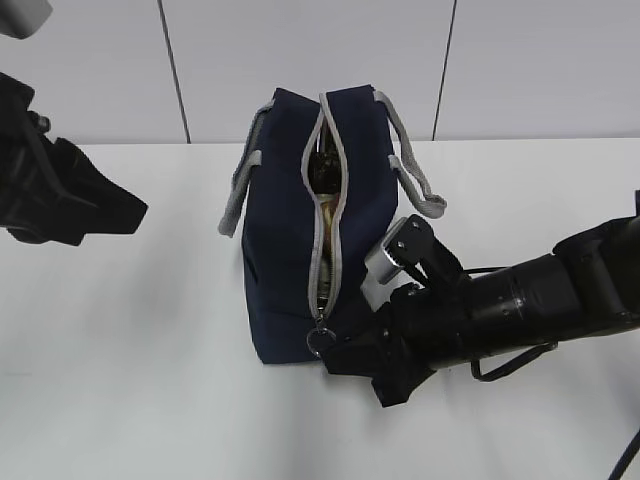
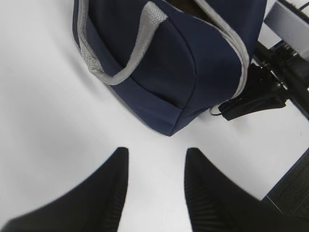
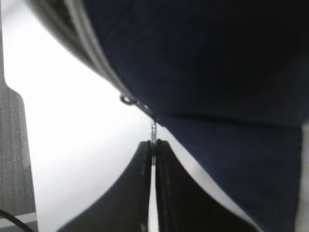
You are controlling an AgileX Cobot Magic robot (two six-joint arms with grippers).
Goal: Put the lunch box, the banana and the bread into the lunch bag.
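Observation:
The navy lunch bag (image 1: 285,250) stands upright mid-table, its grey zipper (image 1: 322,200) parted along the top. Through the slit a pale yellow strip and a dark brown patch show, but I cannot tell the lunch box, banana and bread apart. My right gripper (image 1: 332,352) is at the bag's near end, shut on the metal ring pull (image 3: 153,130), which sticks up between the closed fingertips of the right gripper (image 3: 153,143). My left gripper (image 2: 157,157) hovers open and empty over the table, left of the lunch bag (image 2: 193,58).
Two grey webbing handles (image 1: 240,185) hang down the bag's sides. The right arm (image 1: 520,300) lies across the table's right front. The left arm (image 1: 60,190) stays at the far left. White table surface (image 1: 130,330) surrounds the bag.

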